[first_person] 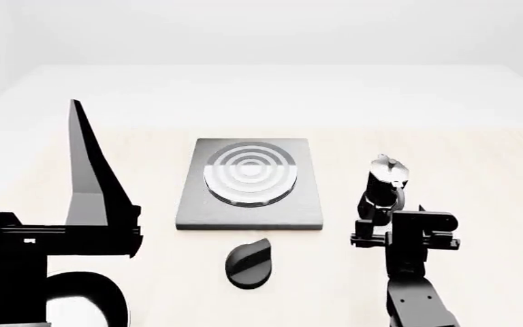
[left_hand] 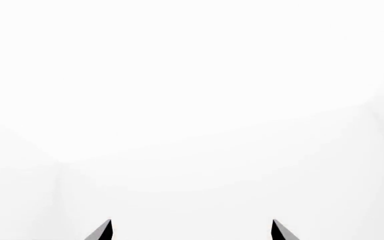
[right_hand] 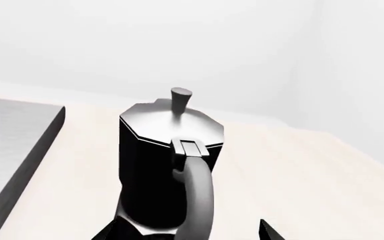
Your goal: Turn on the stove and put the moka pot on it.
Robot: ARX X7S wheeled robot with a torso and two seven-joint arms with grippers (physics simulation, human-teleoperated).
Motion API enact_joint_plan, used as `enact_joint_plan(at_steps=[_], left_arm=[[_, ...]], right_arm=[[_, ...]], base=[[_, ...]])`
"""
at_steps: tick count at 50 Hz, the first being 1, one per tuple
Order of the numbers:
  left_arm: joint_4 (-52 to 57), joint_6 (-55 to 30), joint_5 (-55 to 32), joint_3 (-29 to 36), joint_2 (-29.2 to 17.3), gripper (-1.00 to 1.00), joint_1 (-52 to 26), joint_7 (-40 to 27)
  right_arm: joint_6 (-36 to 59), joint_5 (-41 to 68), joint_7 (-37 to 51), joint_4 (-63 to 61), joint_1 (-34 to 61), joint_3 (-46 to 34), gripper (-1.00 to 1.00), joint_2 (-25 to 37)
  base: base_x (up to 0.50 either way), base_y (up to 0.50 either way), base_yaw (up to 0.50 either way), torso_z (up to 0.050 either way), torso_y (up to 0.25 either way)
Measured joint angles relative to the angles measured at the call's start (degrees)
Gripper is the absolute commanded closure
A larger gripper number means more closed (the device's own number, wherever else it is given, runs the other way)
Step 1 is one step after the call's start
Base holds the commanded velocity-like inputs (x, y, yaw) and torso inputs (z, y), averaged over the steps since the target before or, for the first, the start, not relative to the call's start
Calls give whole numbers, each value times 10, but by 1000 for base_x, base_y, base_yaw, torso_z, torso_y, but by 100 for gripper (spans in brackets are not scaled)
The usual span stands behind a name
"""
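Knob [first_person: 248,263] lies nearest me, just before the stove [first_person: 250,182]. My right gripper [first_person: 381,219] sits right of the slab with the moka pot [first_person: 385,185] between its fingers, handle toward the wrist; I cannot tell if they grip it. My left gripper [left_hand: 192,231] points upward at far left, fingers spread, empty.

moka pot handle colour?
Black with a grey sheen, same as the body; the lid is silver. The moka pot handle shows best in the right wrist view.
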Motion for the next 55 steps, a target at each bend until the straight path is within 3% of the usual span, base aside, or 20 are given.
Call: enact_joint_plan(at_steps=[10,11,32,45,55], left_arm=[[1,-1,-2,1,-1,-100,1,-2],[1,-1,-2,1,-1,-100,1,-2],[0,0,-6,3,-4,-100,0,-5],[-1,3,-9,1,-6,-100,2,-8],[-3,12,-11,-2,-8,-100,9,-11]], right_arm=[[-16,-1,-4,30,10,-1,-100,-5],[-15,-1,-4,29,10,-1,100,-4],[6,12,-4,-23,-5,-6,100,3],[127,22,31,-204,4,-3,100,36],[183,13,46,-276,40,-11,100,39]], base=[[0,0,0,0,0],[0,0,0,0,0],[0,0,-1,0,0],[0,0,0,0,1],[0,0,0,0,1]])
